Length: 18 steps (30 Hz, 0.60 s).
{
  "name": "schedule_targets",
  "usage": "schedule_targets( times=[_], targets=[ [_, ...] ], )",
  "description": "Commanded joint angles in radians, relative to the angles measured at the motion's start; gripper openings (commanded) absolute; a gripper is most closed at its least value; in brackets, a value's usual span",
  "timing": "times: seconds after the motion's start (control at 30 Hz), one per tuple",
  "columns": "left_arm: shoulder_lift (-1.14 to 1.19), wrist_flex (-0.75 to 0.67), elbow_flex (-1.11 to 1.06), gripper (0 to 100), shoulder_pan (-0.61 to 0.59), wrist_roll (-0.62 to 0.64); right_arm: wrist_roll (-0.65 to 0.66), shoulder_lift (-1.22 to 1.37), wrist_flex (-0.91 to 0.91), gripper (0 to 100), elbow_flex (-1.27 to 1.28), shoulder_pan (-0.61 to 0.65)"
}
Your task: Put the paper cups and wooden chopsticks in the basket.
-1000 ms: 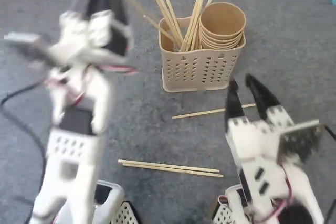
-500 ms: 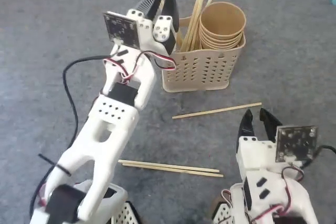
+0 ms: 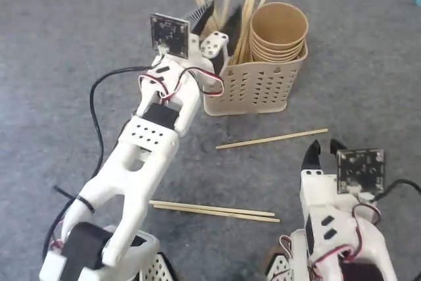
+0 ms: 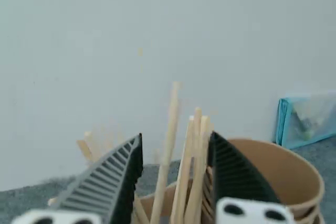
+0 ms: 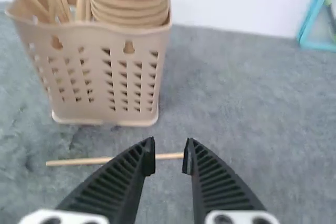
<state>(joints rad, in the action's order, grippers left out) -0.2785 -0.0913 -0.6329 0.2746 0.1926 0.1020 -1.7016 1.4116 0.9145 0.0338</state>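
Observation:
A beige perforated basket [image 3: 253, 90] stands at the back of the grey carpet. It holds a stack of paper cups [image 3: 279, 27] on one side and several wooden chopsticks [image 3: 247, 14] on the other. My left gripper [image 3: 214, 21] hovers open over the chopstick side, and an upright chopstick [image 4: 170, 129] stands between its spread fingers without touching them. One chopstick [image 3: 270, 139] lies on the carpet in front of the basket. My right gripper [image 3: 320, 149] sits just short of it, open by a narrow gap [image 5: 169, 142]. Two more chopsticks [image 3: 210, 210] lie side by side near the arm bases.
A black cable [image 3: 99, 103] loops over the carpet left of the left arm. A blue-framed object [image 5: 317, 19] leans against the white wall at the far right. Open carpet lies to the right of the basket.
The left arm swung in from the left and settled over the basket's chopstick side, jaws now apart. The right arm drew back toward its base and its fingers stayed as far apart as before.

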Motion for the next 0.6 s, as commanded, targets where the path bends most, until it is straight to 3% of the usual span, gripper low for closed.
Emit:
schedule_targets(
  times=[0.0,0.07,0.3,0.43,0.57],
  targets=[
    [-0.114,0.117,0.051,25,-0.028,-0.009,0.018,0.008,-0.03,9.7,0.046,-0.016],
    [-0.198,0.23,0.054,25,-0.044,-0.009,0.011,0.007,-0.061,9.7,0.104,-0.036],
    [-0.499,0.83,0.041,25,-0.075,-0.011,-0.104,-0.001,-0.222,9.6,0.388,-0.117],
    [-0.563,0.962,-0.031,24,-0.046,-0.005,-0.112,0.008,-0.259,9.6,0.459,-0.131],
    [-0.565,0.999,-0.151,17,0.018,-0.052,-0.166,0.008,-0.254,9.6,0.466,-0.239]
  ],
)
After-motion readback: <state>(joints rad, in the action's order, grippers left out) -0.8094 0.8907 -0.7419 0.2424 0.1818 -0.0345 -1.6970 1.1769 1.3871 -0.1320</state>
